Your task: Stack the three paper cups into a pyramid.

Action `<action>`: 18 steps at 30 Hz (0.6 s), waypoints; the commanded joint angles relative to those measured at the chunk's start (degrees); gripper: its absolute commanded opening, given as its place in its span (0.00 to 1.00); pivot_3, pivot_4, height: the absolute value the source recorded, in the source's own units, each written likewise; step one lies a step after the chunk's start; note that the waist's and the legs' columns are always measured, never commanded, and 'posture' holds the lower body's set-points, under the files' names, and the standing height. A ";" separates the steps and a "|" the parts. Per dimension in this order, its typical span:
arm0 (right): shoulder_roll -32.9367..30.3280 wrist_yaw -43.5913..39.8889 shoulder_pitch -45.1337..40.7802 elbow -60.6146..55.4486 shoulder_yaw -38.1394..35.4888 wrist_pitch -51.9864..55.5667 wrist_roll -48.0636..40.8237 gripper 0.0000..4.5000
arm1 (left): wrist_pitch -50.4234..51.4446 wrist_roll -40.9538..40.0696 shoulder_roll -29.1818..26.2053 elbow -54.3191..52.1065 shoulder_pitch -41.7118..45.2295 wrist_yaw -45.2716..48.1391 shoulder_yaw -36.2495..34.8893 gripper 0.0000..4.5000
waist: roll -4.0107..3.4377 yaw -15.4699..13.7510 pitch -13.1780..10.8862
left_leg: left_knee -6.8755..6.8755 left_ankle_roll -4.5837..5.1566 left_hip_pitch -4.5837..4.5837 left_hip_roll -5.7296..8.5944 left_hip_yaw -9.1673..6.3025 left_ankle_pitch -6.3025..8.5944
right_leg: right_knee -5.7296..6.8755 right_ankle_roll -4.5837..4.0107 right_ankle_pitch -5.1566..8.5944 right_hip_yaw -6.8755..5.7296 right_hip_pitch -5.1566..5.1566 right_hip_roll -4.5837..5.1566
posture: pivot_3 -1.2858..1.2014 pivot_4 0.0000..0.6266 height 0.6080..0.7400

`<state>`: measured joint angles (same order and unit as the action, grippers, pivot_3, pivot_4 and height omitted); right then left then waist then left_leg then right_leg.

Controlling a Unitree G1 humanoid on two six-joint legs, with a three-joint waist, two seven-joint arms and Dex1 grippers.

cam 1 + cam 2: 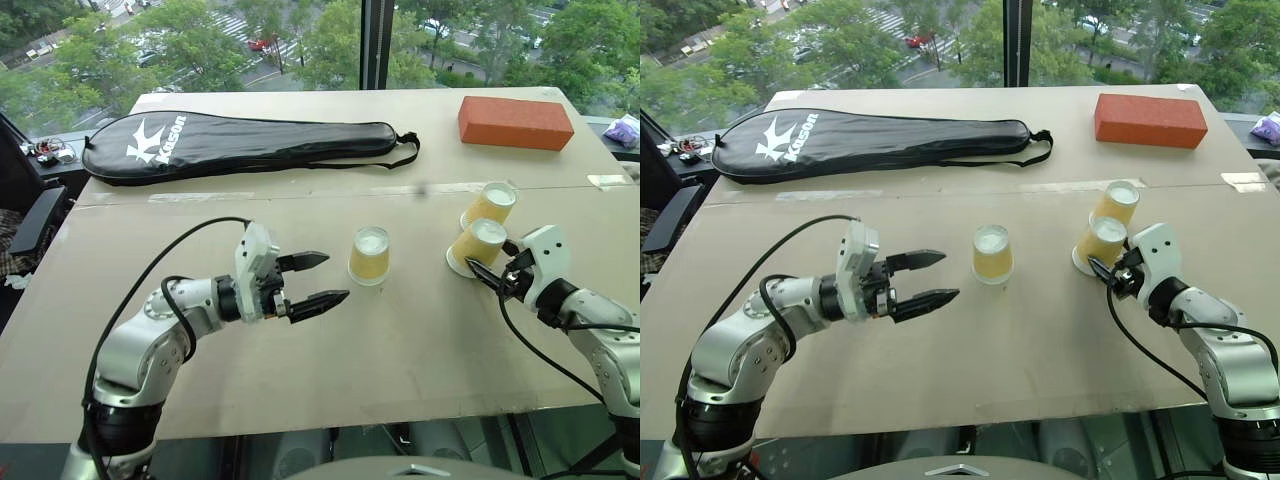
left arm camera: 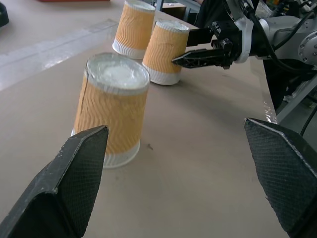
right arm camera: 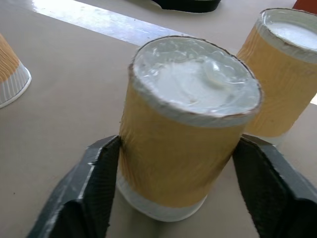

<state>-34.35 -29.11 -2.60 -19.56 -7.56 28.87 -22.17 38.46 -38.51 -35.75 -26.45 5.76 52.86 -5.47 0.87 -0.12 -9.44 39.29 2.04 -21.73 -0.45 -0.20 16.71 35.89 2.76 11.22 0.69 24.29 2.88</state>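
Three yellow-orange paper cups stand mouth down on the brown table [image 1: 300, 380]. One cup [image 1: 369, 256] stands alone in the middle. My left gripper [image 1: 335, 278] is open just to its left, a short gap from it, with nothing between its fingers [image 2: 74, 183]. The other two cups stand close together on the right, a far cup [image 1: 489, 203] and a near cup [image 1: 477, 245]. My right gripper [image 3: 177, 144] is closing on the near cup [image 3: 193, 89], one finger [image 3: 94, 188] on each side low on its wall. No cup rests on another.
A black racket bag [image 1: 240, 145] lies across the back left of the table. An orange-red brick [image 1: 515, 122] sits at the back right, with a small purple thing [image 1: 625, 130] past it at the table's right edge. Windows run behind the table.
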 commanded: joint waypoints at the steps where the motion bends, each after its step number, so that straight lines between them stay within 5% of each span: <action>1: -0.97 -2.97 -1.30 -1.13 -2.16 -1.59 -1.59 0.34 | -0.92 -1.35 -0.50 -3.16 -1.37 -1.49 -2.38 1.00 | 0.00 0.02 0.00 | 0.00 0.00 0.01 0.00 -0.01 0.00 | 0.01 0.00 0.00 -0.01 -0.01 -0.01 | 0.52 0.24 1.00; 4: -2.01 -7.31 0.45 -3.38 -2.44 -3.16 -3.18 0.26 | -1.56 -1.60 -0.32 -3.81 -3.51 -2.19 -3.69 1.00 | -0.01 0.03 0.00 | -0.01 0.00 0.01 -0.01 -0.01 0.00 | 0.01 0.00 0.00 -0.01 0.00 -0.03 | 0.52 0.24 1.00; 8: -2.25 -11.36 0.52 -8.23 -0.39 -2.20 -6.74 0.26 | -3.59 -2.58 -0.77 -4.87 -8.57 -0.96 -6.84 1.00 | -0.03 0.32 -0.01 | -0.05 0.00 0.01 -0.07 -0.02 0.00 | 0.00 0.00 0.00 -0.01 0.02 -0.03 | 0.52 0.24 1.00; 18: -0.09 -13.30 -4.42 -3.42 11.07 -4.20 -0.04 0.25 | -5.42 -7.14 -3.67 -9.54 -19.07 2.06 -13.52 1.00 | -0.02 0.35 -0.01 | -0.04 -0.01 0.04 -0.13 -0.01 0.00 | 0.01 0.00 0.01 -0.03 0.01 -0.02 | 0.52 0.24 1.00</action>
<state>-34.19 -41.46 -5.86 -22.01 4.13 25.93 -22.14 34.27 -43.58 -38.75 -33.23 -13.23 54.57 -16.65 0.85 0.23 -9.45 39.26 2.04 -21.70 -0.58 -0.20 16.71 35.89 2.76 11.23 0.67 24.30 2.87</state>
